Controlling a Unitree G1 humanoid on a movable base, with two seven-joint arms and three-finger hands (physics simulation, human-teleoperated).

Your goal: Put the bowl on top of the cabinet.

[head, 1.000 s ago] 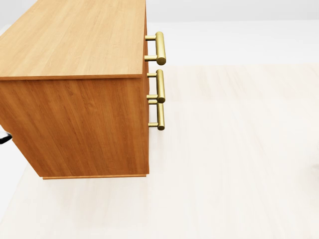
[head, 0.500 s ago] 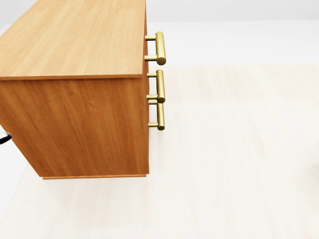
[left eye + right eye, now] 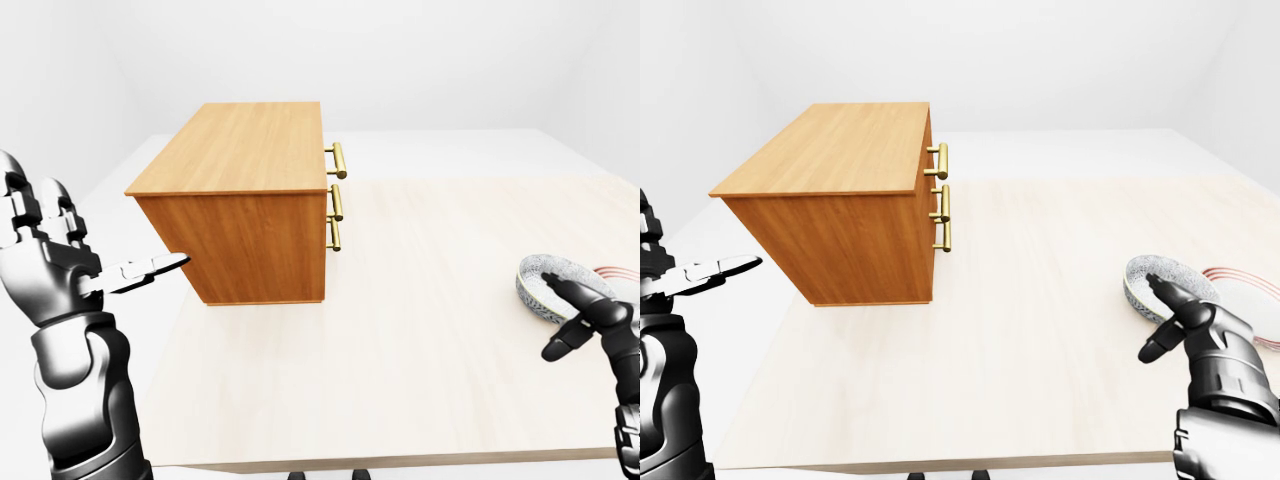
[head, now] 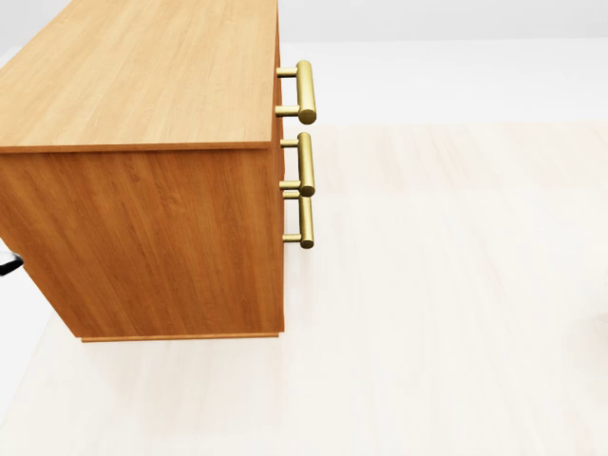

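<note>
Wooden cabinet (image 3: 250, 200) with brass handles (image 4: 304, 152) stands on the pale table (image 3: 420, 340), toward the left of the eye views. At the right edge lies the grey bowl (image 3: 1165, 285), tilted beside a plate (image 3: 1240, 290). The right hand (image 3: 1195, 330) hovers just by the bowl with fingers spread. The left hand (image 3: 50, 260) is raised, fingers wide, holding nothing.

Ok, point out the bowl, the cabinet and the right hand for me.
bowl (image 3: 1145, 275): right-eye view, speckled inner wall.
cabinet (image 3: 250, 150): left-eye view, middle of its top.
right hand (image 3: 1185, 320): right-eye view, between its open fingers, beside the bowl.
</note>
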